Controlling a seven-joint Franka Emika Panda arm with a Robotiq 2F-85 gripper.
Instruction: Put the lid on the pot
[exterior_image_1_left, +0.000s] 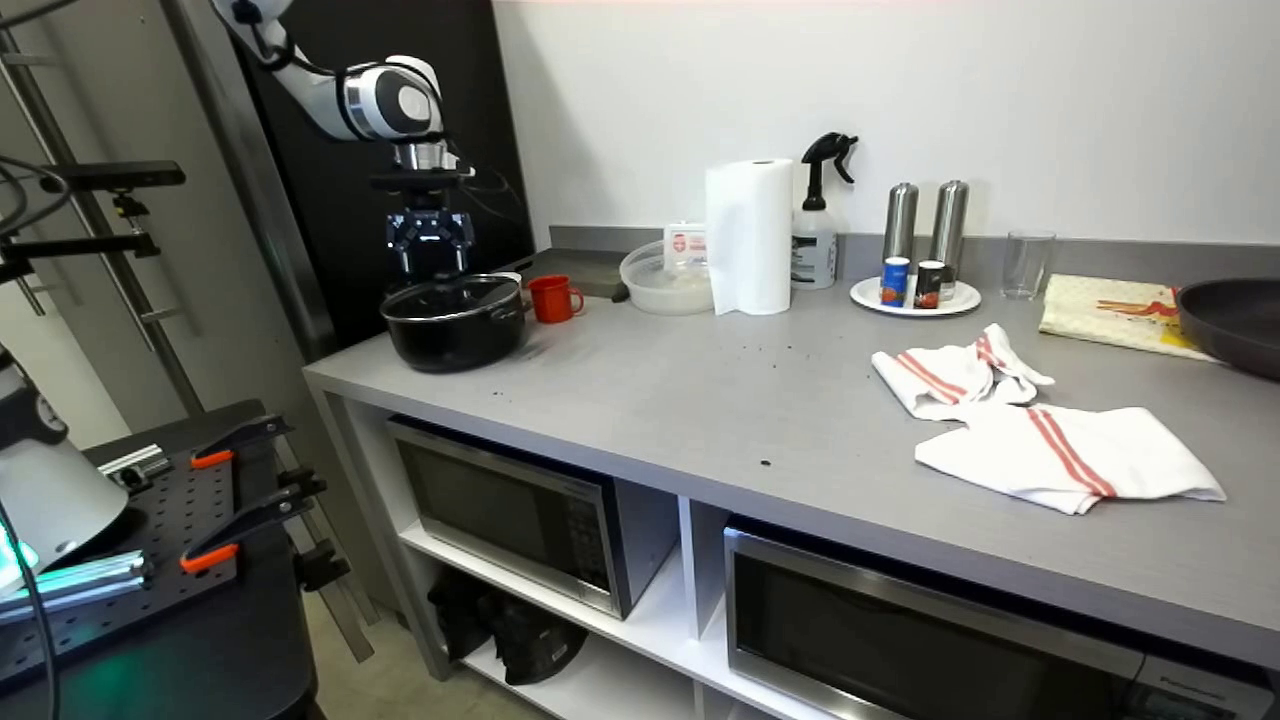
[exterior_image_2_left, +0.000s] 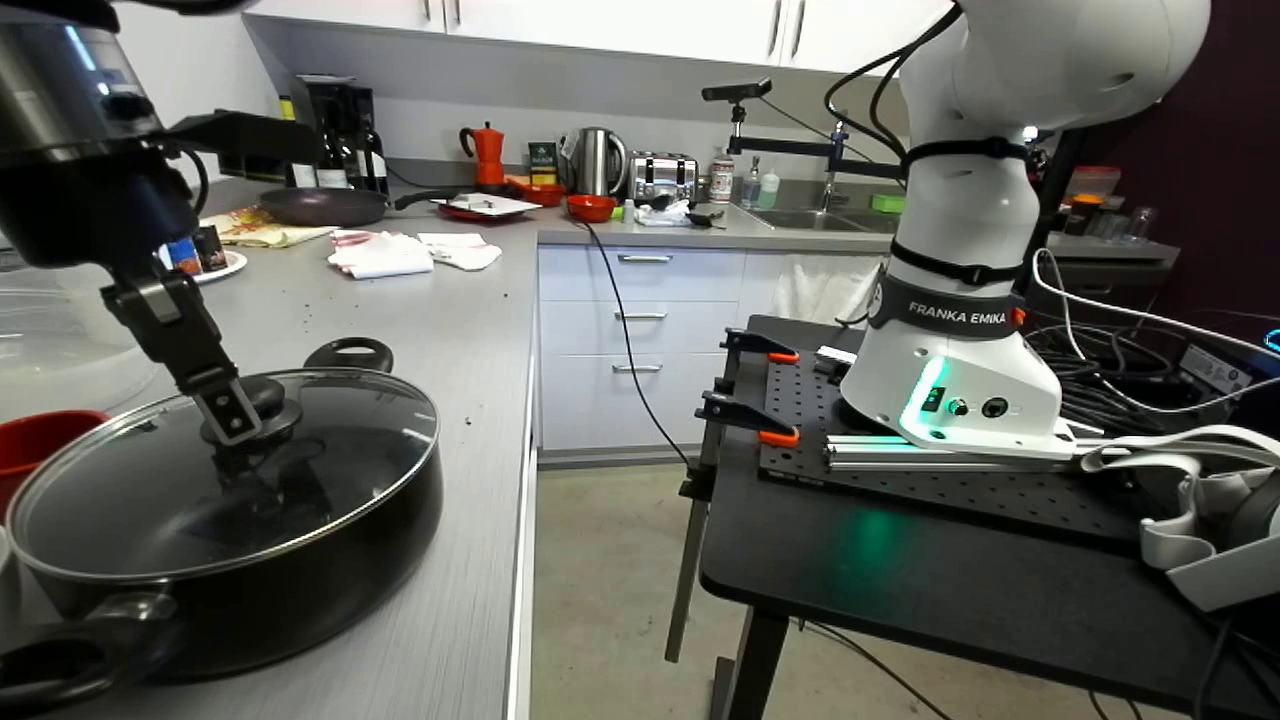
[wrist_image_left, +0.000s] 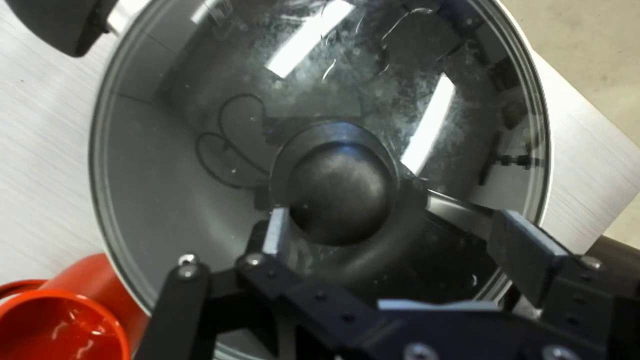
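The black pot (exterior_image_1_left: 455, 340) stands near the counter's end and also shows in an exterior view (exterior_image_2_left: 300, 610). The glass lid (exterior_image_2_left: 340, 430) with a metal rim lies on top of the pot and fills most of the wrist view (wrist_image_left: 210, 165). Its round black knob (wrist_image_left: 342, 195) sticks up in the middle. My gripper (wrist_image_left: 400, 232) is open and empty, pointing down over the lid. In the wrist view one finger is close beside the knob and the other is well apart from it. In an exterior view the near finger (exterior_image_2_left: 235, 420) overlaps the knob; contact is unclear.
A red mug (exterior_image_1_left: 552, 298) stands right beside the pot, also in the wrist view (wrist_image_left: 60, 325). A clear plastic tub (exterior_image_1_left: 665, 285), paper towel roll (exterior_image_1_left: 750, 240) and spray bottle (exterior_image_1_left: 815, 245) stand along the wall. White towels (exterior_image_1_left: 1070, 450) lie farther along the counter. The counter's edge is close to the pot.
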